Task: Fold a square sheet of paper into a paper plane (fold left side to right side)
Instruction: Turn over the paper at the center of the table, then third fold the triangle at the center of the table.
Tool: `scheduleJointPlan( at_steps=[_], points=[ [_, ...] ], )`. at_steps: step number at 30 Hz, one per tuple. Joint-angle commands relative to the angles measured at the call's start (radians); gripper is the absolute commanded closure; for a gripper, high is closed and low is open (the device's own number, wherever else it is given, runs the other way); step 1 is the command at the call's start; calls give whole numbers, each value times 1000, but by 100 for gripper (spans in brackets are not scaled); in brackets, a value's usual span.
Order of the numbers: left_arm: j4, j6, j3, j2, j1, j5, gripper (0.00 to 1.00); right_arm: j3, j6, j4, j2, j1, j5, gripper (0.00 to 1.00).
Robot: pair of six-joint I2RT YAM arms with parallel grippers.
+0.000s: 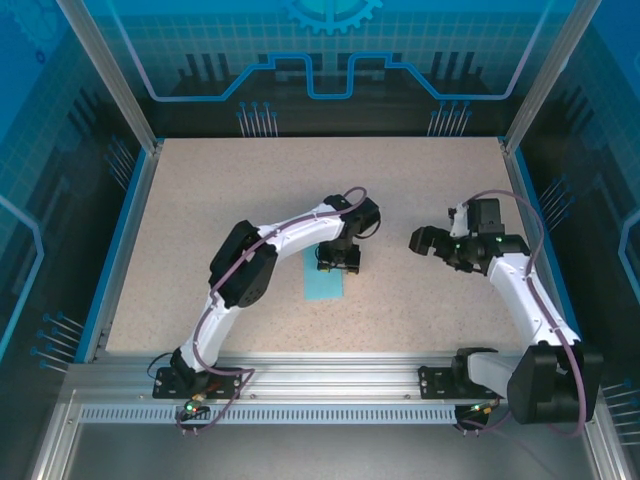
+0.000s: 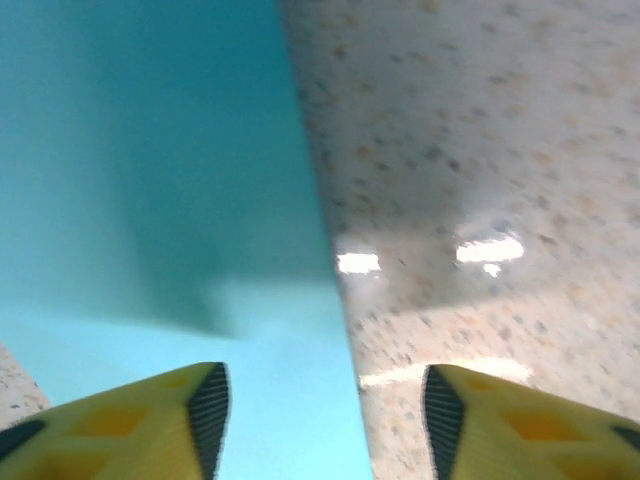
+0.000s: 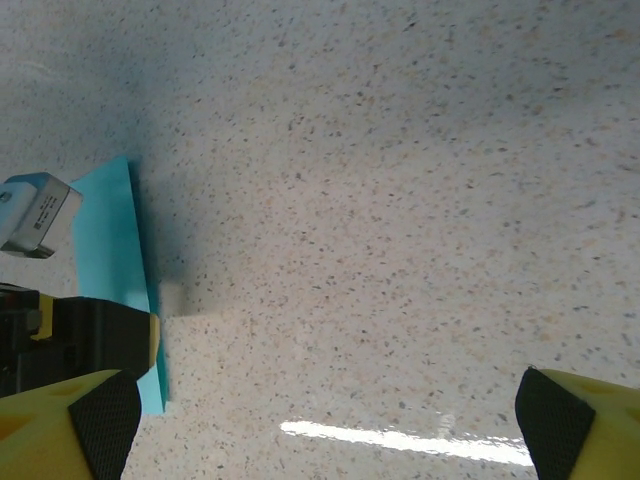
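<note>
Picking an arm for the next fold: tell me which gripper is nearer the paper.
Left. The left gripper hangs right over the paper's far end, jaws straddling its right edge. The right gripper sits off to the paper's right, over the table, apart from it.

Count so far:
- paper (image 1: 324, 283): 1 light-blue piece
- desk (image 1: 250, 190): 1
- arms: 2, the left arm (image 1: 255, 262) and the right arm (image 1: 525, 290)
- tools: 2, the left tool (image 1: 338, 264) and the right tool (image 1: 425, 240)
- fingers (image 2: 130, 435): 2 per tool, 4 total, all yellow
- pads (image 2: 210, 410): 1 black per finger, 2 in each wrist view, 4 total
- purple cables (image 1: 205, 330): 2, one along each arm
- arm bases (image 1: 180, 378): 2
- rail (image 1: 330, 385): 1, at the near edge of the desk, with both bases on it
</note>
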Motion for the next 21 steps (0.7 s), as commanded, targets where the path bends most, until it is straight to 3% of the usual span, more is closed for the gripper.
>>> scheduleJointPlan(
  at_steps=[1, 5, 11, 17, 21],
  points=[
    [102, 66, -66, -169, 20, 78, 35, 2, -18, 37, 23, 50, -52, 3],
    [204, 99, -204, -310, 73, 116, 34, 21, 9, 89, 90, 128, -90, 18],
    [370, 98, -456, -477, 228, 231, 34, 117, 79, 171, 272, 297, -90, 44],
    [516, 91, -644, -546, 339, 371, 34, 293, 109, 187, 524, 416, -79, 66],
    [554, 94, -716, -556, 374, 405, 35, 404, 125, 187, 665, 472, -79, 77]
  ],
)
